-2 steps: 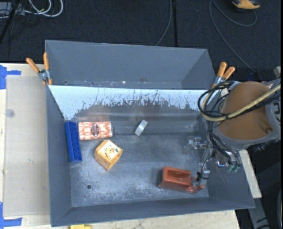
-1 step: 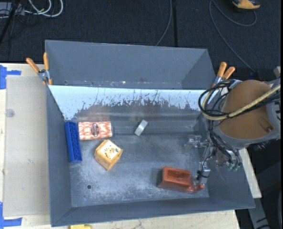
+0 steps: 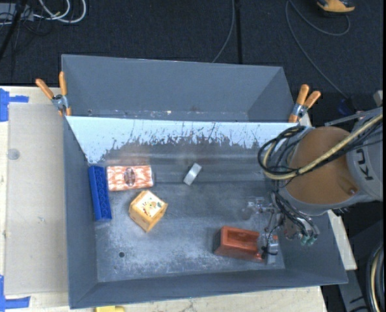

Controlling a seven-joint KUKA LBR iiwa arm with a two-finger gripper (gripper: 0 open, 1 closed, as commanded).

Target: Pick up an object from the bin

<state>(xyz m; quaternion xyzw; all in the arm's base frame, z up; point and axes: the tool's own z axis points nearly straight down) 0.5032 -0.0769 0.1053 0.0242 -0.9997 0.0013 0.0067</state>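
The grey bin (image 3: 180, 239) holds a blue bar (image 3: 100, 194) along its left wall, a patterned packet (image 3: 129, 177), a yellow cube (image 3: 147, 209), a small grey piece (image 3: 192, 173) centrally, and a red-brown block (image 3: 237, 241) front-right.

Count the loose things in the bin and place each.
5: blue bar by the left wall; red-and-white packet right of its top; yellow cube below the packet; small grey piece mid-bin; red block front right, beside the end effector. The arm may hide more.

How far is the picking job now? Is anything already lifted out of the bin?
Done: the gripper is low in the bin, at the right end of the red-brown block. In hand: nothing visibly lifted; the block lies on the bin floor. Left: gripping it and lifting it out.
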